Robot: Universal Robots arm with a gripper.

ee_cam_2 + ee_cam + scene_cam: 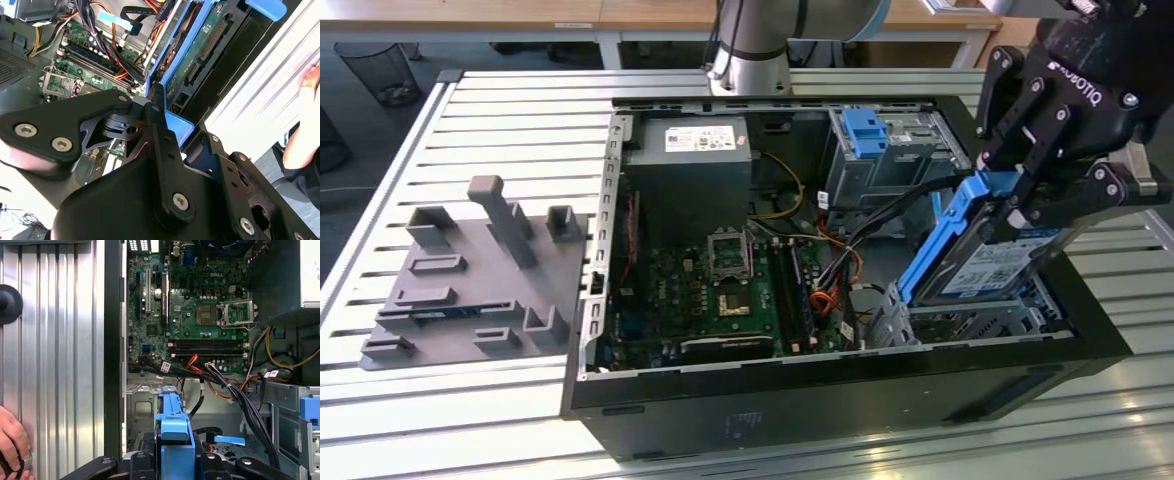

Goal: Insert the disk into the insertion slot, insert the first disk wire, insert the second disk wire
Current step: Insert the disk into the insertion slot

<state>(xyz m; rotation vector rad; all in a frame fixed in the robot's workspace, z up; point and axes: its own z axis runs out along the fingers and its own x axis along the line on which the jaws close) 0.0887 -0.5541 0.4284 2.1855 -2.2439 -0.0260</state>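
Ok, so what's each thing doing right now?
disk: tilted, not yet in.
gripper: shut on disk.
slot: no disk inside.
case: open, side off.

A slatted metal table [507, 120] bears an open computer case [787, 405] and a grey fixture [454, 290].

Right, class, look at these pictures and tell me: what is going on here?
A robot arm's gripper is shut on the disk, a hard drive in a blue frame, and holds it tilted over an open computer case. The disk's lower end is at the insertion slot, a low silver cage, but it is not seated in it. Loose wires run beside it. A person's hand shows beside the case.
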